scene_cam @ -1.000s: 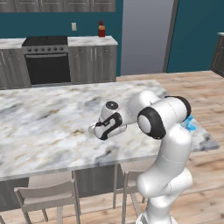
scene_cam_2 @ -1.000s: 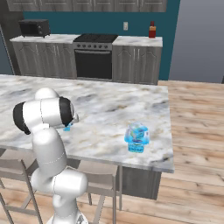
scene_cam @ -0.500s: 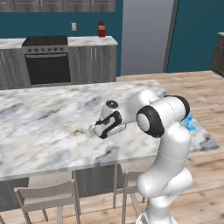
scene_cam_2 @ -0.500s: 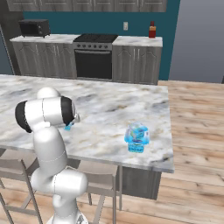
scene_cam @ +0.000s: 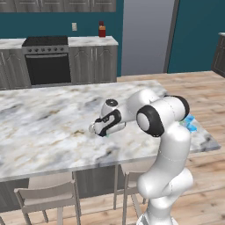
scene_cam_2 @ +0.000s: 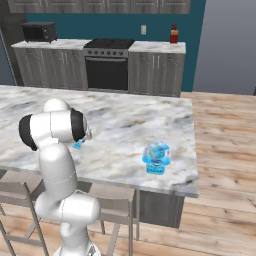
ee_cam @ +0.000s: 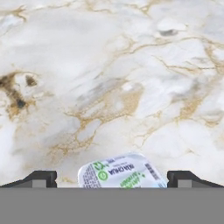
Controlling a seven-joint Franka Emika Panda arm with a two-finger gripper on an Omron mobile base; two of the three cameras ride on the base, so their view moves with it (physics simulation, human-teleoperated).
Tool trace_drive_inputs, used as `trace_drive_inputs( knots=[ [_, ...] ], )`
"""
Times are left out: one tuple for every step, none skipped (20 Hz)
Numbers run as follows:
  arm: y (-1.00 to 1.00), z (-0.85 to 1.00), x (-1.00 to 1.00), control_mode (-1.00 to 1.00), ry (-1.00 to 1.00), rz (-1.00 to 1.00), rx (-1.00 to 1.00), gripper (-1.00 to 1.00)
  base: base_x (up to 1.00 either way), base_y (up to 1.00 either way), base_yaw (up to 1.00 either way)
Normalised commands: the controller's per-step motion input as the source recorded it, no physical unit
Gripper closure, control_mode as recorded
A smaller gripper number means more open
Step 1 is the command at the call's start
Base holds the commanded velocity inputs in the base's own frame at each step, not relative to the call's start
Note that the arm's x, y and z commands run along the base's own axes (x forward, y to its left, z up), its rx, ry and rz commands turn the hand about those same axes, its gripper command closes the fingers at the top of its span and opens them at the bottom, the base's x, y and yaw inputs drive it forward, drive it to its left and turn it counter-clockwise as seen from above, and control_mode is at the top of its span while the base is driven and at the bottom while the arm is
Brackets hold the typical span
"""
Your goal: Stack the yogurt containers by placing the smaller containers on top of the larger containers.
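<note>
Hand view: open hand straddles small cup, marble counter around.

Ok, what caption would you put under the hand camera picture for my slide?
Open two-finger gripper poised over the small light-blue yogurt cup with a printed whitish lid on the marbled white-and-tan stone counter.

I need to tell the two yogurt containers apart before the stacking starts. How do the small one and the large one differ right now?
The smaller container lies right below the open gripper, between its fingertips; the larger container stands far from the arm, near the island's right end. The smaller shows a white printed lid with green marks; the larger looks a bigger, boxy blue tub. Both rest on the marble counter.
</note>
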Motion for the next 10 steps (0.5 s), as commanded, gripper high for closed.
trace_drive_inputs(
  knots=[
    [0.00,-0.09,0.00,-1.00,0.04,0.00,0.00,-1.00,0.00,0.00,0.00],
    [0.00,-0.09,0.00,-1.00,0.04,0.00,0.00,-1.00,0.00,0.00,0.00],
    [0.03,-0.10,0.00,-1.00,0.03,0.00,0.00,-1.00,0.00,0.00,0.00],
    [0.06,-0.11,0.01,-1.00,0.03,0.00,0.00,-1.00,0.00,0.00,0.00],
    [0.08,-0.13,0.01,-1.00,0.04,0.00,0.00,-1.00,0.00,0.00,0.00],
    [0.11,-0.14,0.01,-1.00,0.04,0.00,0.00,-1.00,0.00,0.00,0.00],
    [0.11,-0.14,0.01,-1.00,0.04,0.00,0.00,1.00,0.00,0.00,0.00],
    [0.11,-0.13,0.02,-1.00,0.03,0.00,0.00,1.00,0.00,0.00,0.00],
    [0.11,-0.11,0.03,-1.00,0.02,0.00,0.00,1.00,0.00,0.00,0.00],
    [0.10,-0.08,0.04,-1.00,0.01,0.00,0.00,1.00,0.00,0.00,0.00]
  ],
)
